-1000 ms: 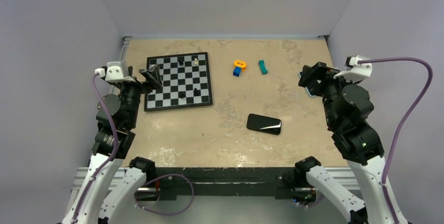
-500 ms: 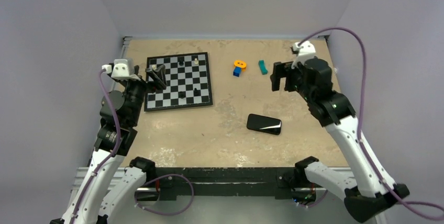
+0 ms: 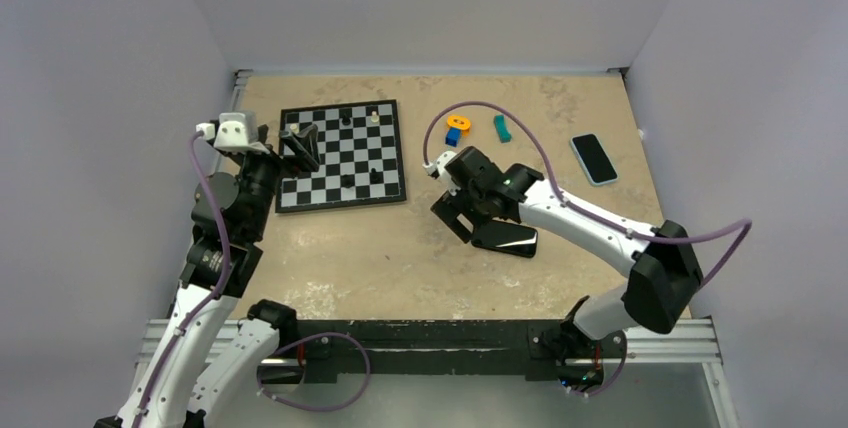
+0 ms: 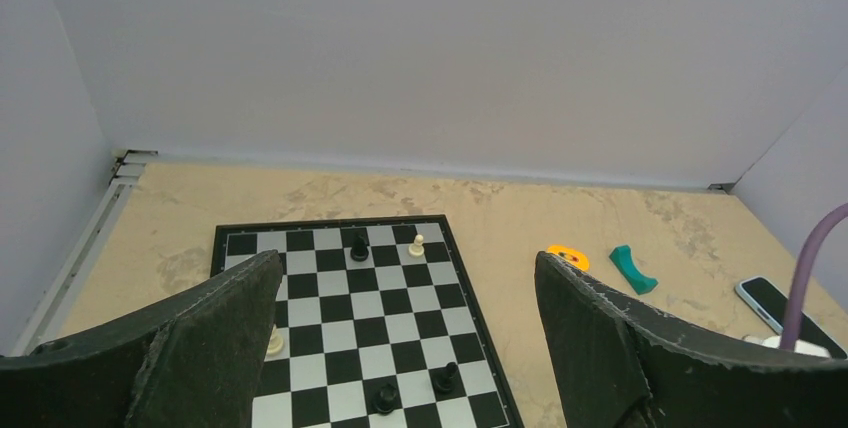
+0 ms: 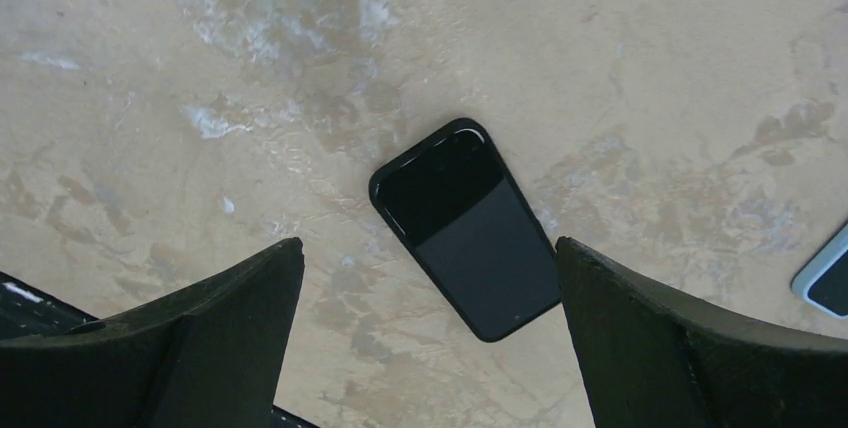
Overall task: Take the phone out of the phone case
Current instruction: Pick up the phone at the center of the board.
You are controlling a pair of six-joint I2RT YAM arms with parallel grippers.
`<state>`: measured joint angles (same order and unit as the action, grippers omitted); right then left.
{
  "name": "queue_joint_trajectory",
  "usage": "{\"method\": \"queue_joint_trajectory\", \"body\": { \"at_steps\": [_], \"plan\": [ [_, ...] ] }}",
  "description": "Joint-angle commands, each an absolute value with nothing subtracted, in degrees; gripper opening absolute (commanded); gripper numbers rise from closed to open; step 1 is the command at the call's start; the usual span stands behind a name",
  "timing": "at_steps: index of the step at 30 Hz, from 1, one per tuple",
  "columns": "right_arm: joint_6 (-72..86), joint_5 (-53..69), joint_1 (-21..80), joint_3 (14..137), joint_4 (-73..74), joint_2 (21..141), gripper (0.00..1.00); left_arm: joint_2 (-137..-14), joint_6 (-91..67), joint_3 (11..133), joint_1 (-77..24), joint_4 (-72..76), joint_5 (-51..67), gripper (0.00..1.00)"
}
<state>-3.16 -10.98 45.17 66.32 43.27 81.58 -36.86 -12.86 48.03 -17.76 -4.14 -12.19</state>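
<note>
One black phone [image 5: 468, 233], glossy, face up

One black phone [image 3: 515, 240], one blue-edged phone [image 3: 594, 158], one chessboard [image 3: 330, 153], five chess pieces [image 3: 347, 180] (three black, two white), three small toys [image 3: 502, 128]: orange, blue, teal.

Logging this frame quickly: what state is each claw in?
Left claw: open, holding nothing.
Right claw: open, empty, above the black phone.

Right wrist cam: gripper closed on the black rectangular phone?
No, the right gripper is open, fingers wide of the black phone lying flat on the tan tabletop.
</note>
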Motion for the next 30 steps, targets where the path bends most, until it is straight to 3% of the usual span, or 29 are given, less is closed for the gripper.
{"method": "queue_joint_trajectory", "body": {
  "at_steps": [1, 11, 22, 30],
  "plan": [
    [-7.6, -10.1, 47.7, 65.7, 42.0, 83.3, 0.98, -37.0, -13.2, 50.1, -18.2, -2.8, -12.0, 1.00],
    [-11.7, -9.7, 48.7, 62.2, 39.7, 91.4, 0.98, -36.6, -13.4, 50.2, -18.2, -2.8, -12.0, 1.00],
    [-9.4, -22.3, 43.2, 60.9, 37.2, 98.7, 0.98, -36.7, -13.5, 50.1, -18.8, -3.0, -12.4, 1.00],
    [-9.4, -10.6, 35.0, 63.9, 35.5, 98.8, 0.98, -36.8, -13.7, 50.2, -19.2, -3.1, -12.6, 1.00]
  ]
}}
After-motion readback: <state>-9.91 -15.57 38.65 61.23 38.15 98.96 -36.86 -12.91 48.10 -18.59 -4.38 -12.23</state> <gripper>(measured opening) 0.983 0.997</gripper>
